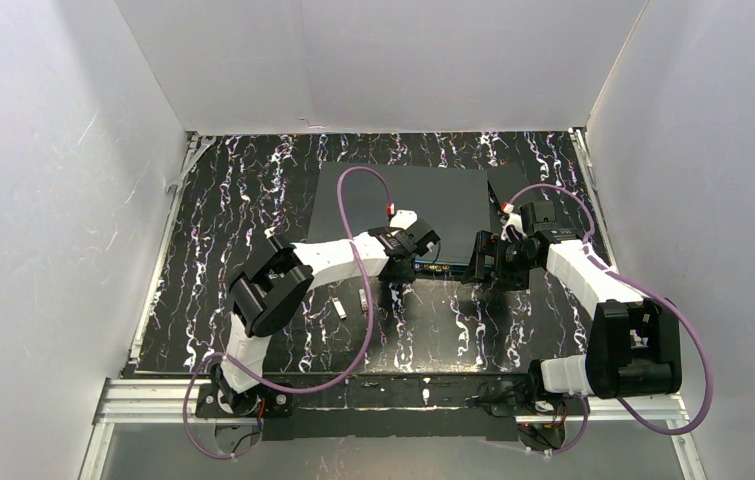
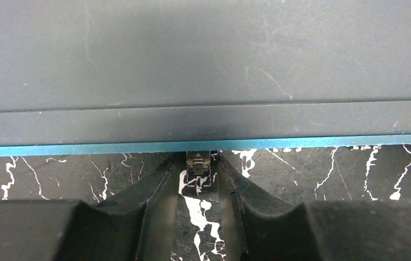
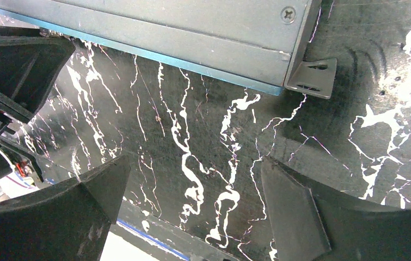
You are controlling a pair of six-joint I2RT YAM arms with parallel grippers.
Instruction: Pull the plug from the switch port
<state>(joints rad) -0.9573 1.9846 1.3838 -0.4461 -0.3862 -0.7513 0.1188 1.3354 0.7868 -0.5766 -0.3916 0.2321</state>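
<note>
The switch is a flat dark grey box at the back middle of the mat; its teal front edge runs across the left wrist view. A small metal plug sticks out of that edge. My left gripper is at the edge with one finger close on each side of the plug; a thin gap shows on each side, so it is open. My right gripper is wide open and empty, over the mat in front of the switch's right front corner.
A metal mounting ear juts from the switch's right corner. Two small pale loose pieces lie on the marbled mat in front of the left arm. The left gripper's body is close to the right gripper's left. White walls enclose the table.
</note>
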